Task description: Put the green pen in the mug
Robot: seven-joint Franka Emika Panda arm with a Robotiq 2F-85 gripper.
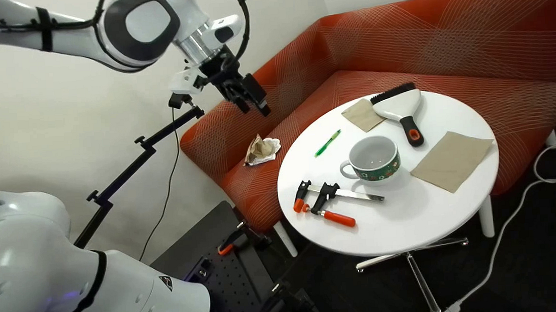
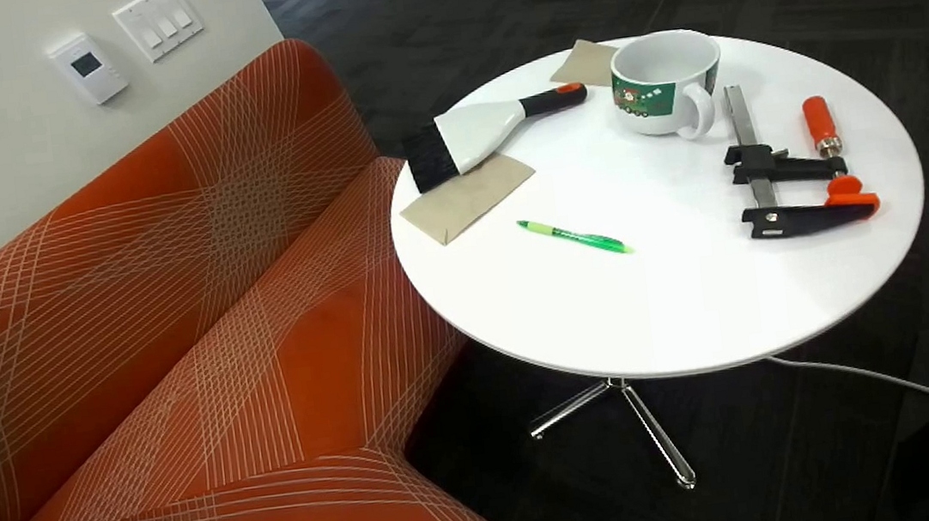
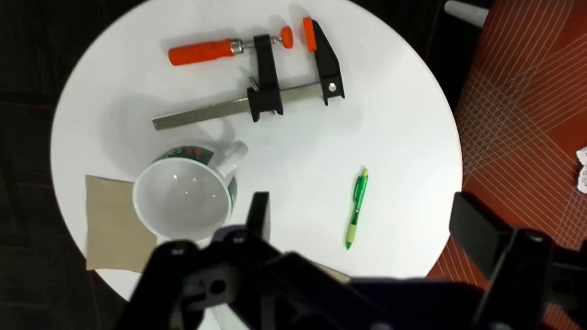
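The green pen (image 1: 328, 143) lies flat on the white round table (image 1: 434, 228). It also shows in an exterior view (image 2: 573, 237) and in the wrist view (image 3: 357, 208). The mug (image 1: 374, 159) stands upright on the table with its opening up. It is white with a green printed band, and it shows in an exterior view (image 2: 667, 88) and in the wrist view (image 3: 183, 199). My gripper (image 1: 255, 107) is open and empty, high above the table. In the wrist view the pen appears between my fingertips (image 3: 360, 198), well below them. The mug is beyond the left finger there.
A clamp with orange grips (image 1: 330, 201) lies beside the mug. A brush (image 1: 401, 109) rests partly on a brown paper piece (image 1: 362, 115). Another brown paper (image 1: 452, 161) lies by the mug. An orange sofa (image 1: 424, 39) borders the table, with crumpled paper (image 1: 262, 148) on it.
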